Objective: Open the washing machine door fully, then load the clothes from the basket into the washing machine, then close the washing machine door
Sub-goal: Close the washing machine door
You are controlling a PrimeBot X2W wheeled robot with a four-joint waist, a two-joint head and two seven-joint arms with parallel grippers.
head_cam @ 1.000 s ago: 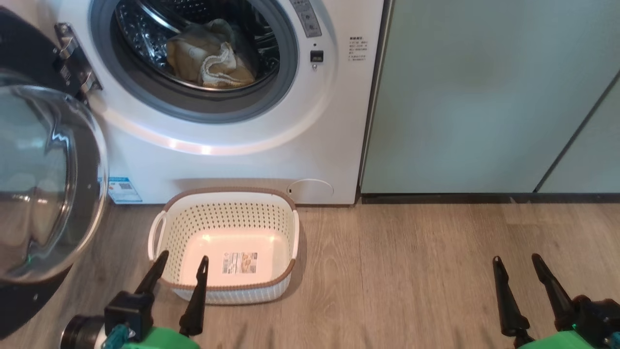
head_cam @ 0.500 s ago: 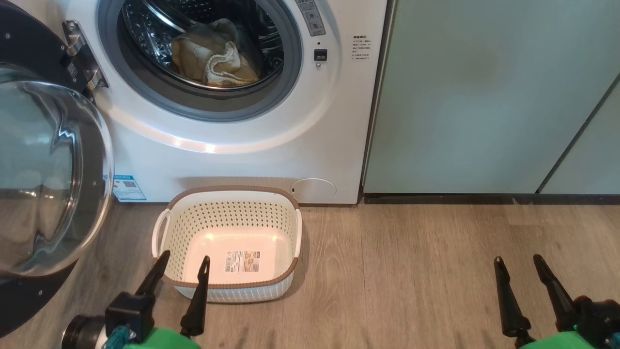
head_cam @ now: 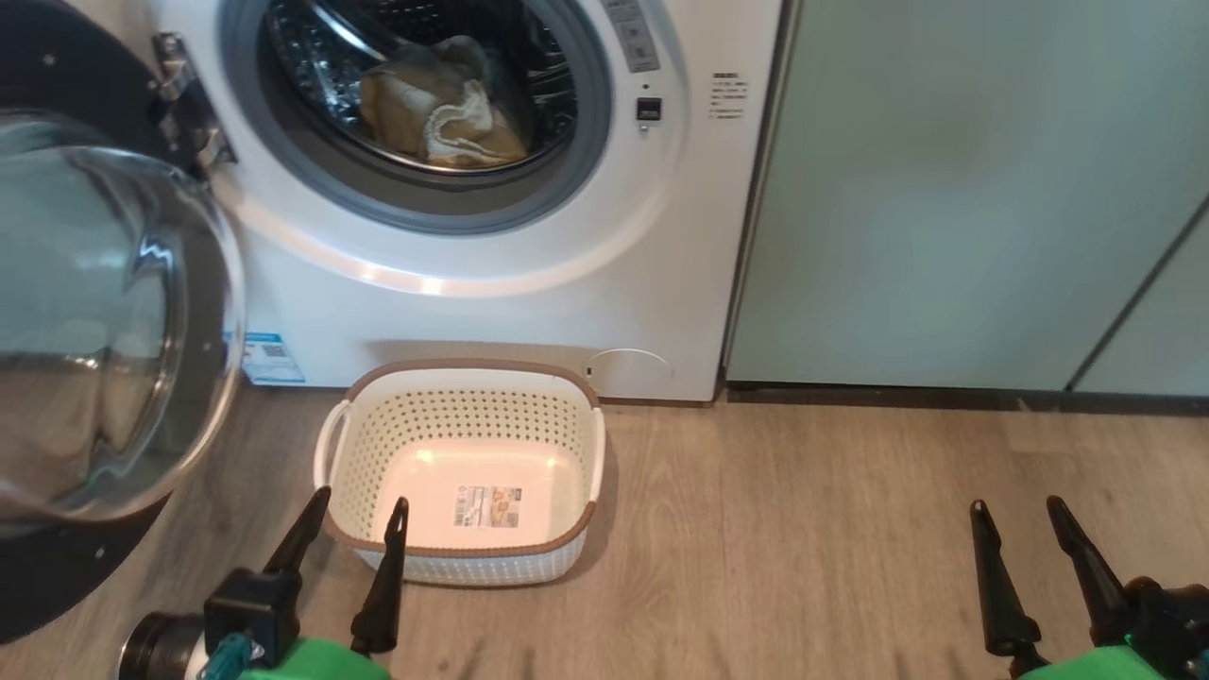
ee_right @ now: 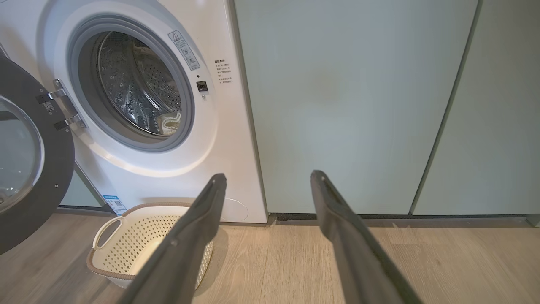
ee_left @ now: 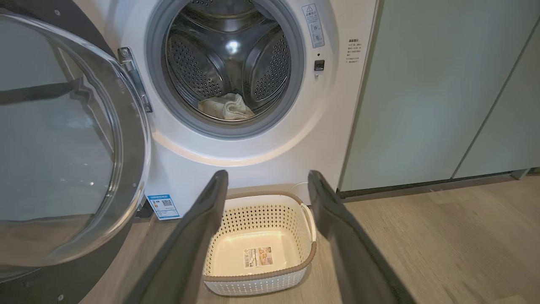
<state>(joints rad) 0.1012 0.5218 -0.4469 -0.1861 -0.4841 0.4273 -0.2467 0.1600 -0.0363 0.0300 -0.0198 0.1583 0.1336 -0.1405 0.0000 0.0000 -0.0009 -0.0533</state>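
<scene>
While the washing machine door stands swung open at the left, the left gripper hovers, jaws apart, near the basket on the floor, the clothes lie in the drum of the washing machine, and the right gripper hovers, jaws apart, above the floor.

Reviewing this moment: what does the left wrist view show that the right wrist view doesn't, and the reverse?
Left wrist: the open left gripper framing the basket, whose bare base and label are in sight. Right wrist: the open right gripper and a teal panel left of the washing machine. Both: the open washing machine door, the clothes in the drum, teal cabinets.
</scene>
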